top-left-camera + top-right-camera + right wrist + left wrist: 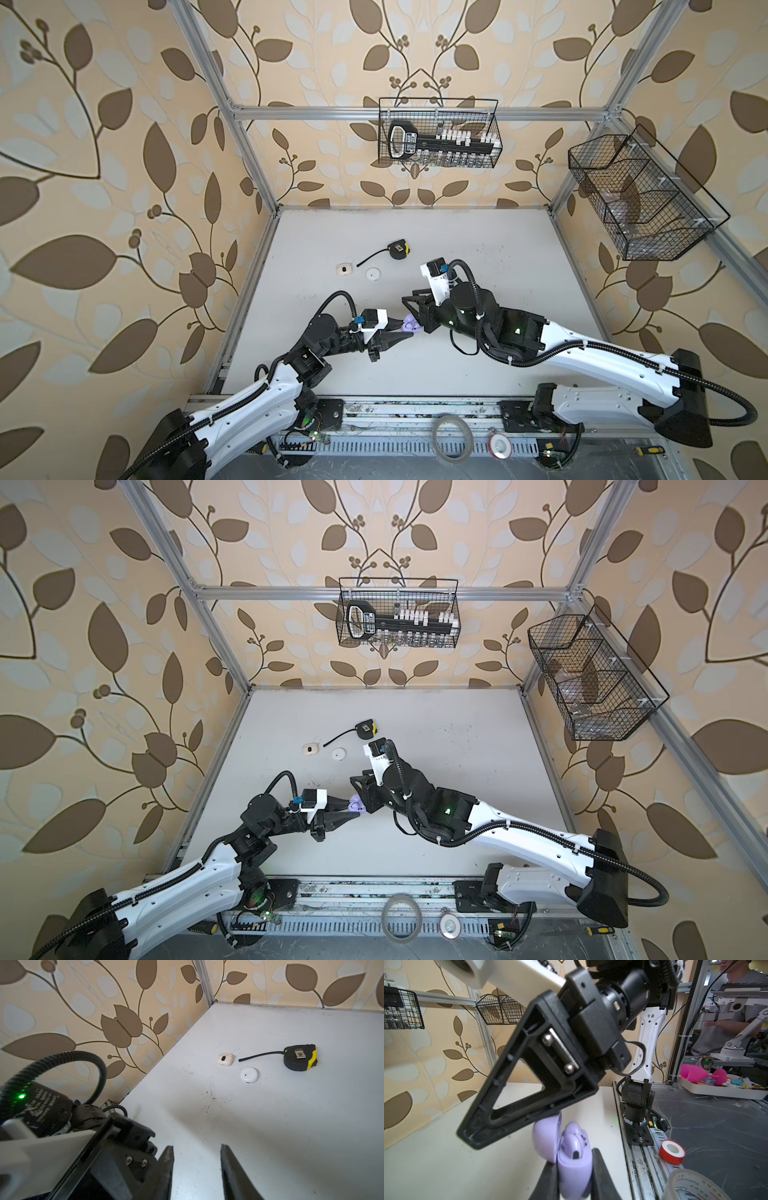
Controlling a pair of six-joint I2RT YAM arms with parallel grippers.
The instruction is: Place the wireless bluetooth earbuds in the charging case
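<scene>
At the desk's front rail lie a clear tape roll (453, 436) and a smaller red-and-white roll (500, 445). Just beyond, over the front middle of the desk (498, 270), the left gripper (574, 1167) has its fingers (602, 1176) clamped on the body of the lavender charging case (574, 1182), one on each side. The case's lid (546, 1138) stands open. A lavender earbud (574, 1134) sits in its mouth, but I cannot tell whether it is fully seated. The right gripper (196, 1148) hangs just above and beside the case. Seen from the left wrist, one of its black fingers passes in front of the lid. Its fingers stand apart with only bare desk between them, holding nothing. Farther back on the desk's left half, a cream case (344, 269) and a white round case (373, 274) lie closed near each other. A black-and-yellow tape measure (399, 250) sits just behind them, its black wrist strap stretched out to the left. A wire basket (438, 133) hangs on the back wall and a second basket (640, 199) on the right wall.
</scene>
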